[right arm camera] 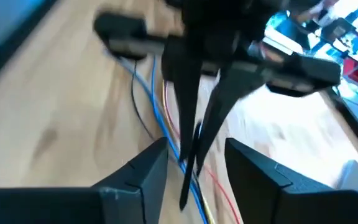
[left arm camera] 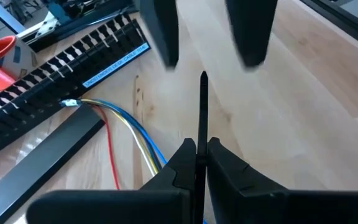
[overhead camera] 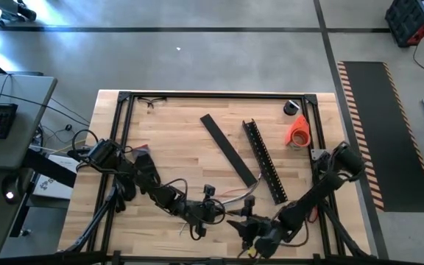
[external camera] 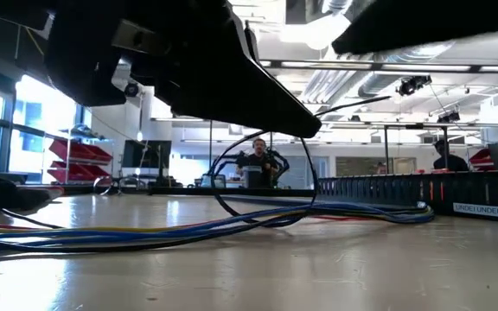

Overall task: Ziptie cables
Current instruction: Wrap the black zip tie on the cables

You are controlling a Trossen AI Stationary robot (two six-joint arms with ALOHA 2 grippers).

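Two dark fingers [left arm camera: 194,165] of the left gripper [overhead camera: 210,211] are pressed together on a thin black zip tie [left arm camera: 202,112], which stands up from between them like a needle. Opposite, seen in the left wrist view, the right gripper [left arm camera: 210,34] hangs with its fingers spread apart, and the tie's free tip points into the gap between them. Both grippers meet close to the near edge of the pale wooden table [overhead camera: 175,140], roughly midway along it, the left one arriving from the left side and the right gripper from the right.

Loose thin cables [left arm camera: 132,134], blue, yellow and red here, lie flat on the wood just beside the left gripper, running from the long black slotted channel bar [overhead camera: 264,162] toward the near edge. Their long axis runs roughly crosswise to the upright tie. My judgement: the right gripper is the nearer to take the tie's tip, and the tie must pass under the cables, not merely alongside them.
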